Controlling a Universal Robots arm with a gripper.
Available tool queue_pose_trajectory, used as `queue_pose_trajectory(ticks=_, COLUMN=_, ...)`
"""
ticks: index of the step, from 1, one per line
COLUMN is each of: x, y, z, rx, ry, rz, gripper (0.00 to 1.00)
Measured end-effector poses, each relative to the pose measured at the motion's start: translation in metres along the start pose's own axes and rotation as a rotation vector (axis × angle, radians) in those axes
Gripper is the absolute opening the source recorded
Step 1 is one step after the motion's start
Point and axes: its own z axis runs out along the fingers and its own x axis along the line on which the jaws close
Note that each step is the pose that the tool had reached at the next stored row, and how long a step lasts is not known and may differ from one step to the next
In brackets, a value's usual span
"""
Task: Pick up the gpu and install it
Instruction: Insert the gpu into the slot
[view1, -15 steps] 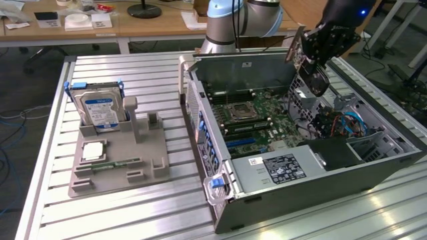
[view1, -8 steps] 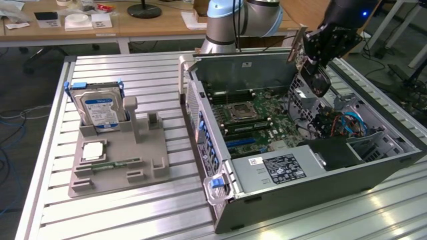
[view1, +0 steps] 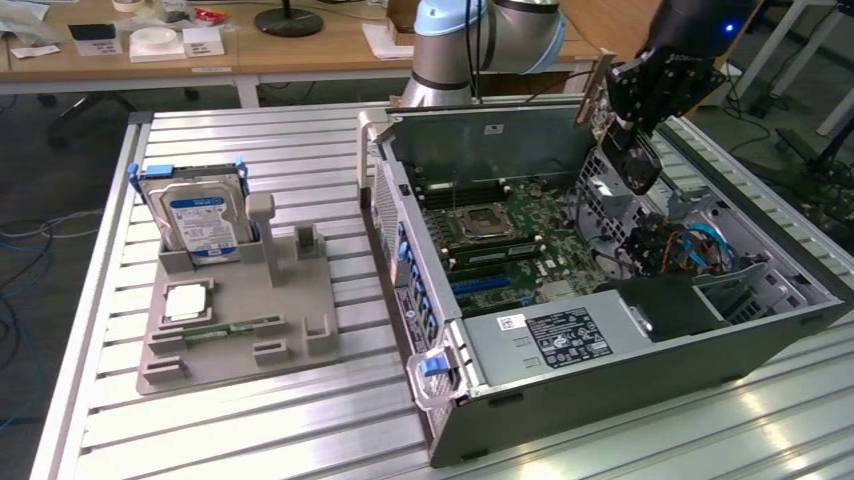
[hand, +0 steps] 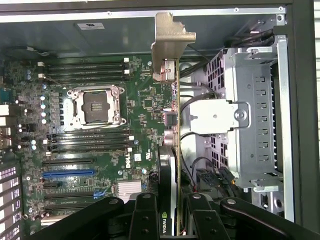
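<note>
My gripper (view1: 641, 105) hangs above the far right corner of the open computer case (view1: 747, 335) and is shut on the gpu (view1: 627, 158). The card is held on edge, black cooler facing out, with its silver bracket (view1: 587, 95) toward the case's back wall. In the wrist view the gpu (hand: 173, 150) runs edge-on away from my gripper (hand: 172, 212), its bracket (hand: 170, 42) at the far end. It hovers over the gap between the motherboard (hand: 100, 115) and the drive cage (hand: 250, 115). The blue expansion slot (hand: 67, 173) lies off to one side of the card.
On the exterior view's left, a grey fixture (view1: 287, 340) carries a silver blue-labelled hard drive (view1: 200, 215) and a narrow green RAM stick (view1: 234, 327). A power supply (view1: 561, 335) and cables (view1: 687, 250) fill the case's near end. A desk (view1: 307, 50) stands behind.
</note>
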Motion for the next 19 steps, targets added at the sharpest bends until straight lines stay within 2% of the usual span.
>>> queue_pose_trajectory(ticks=10, x=0.0, y=0.0, z=0.0, rx=-0.0001, ry=0.0004, rz=-0.007, gripper=0.26)
queue_pose_trajectory(ticks=19, x=0.0006, y=0.0, z=0.0001, rx=-0.0017, ry=0.0057, rz=-0.081, gripper=0.26)
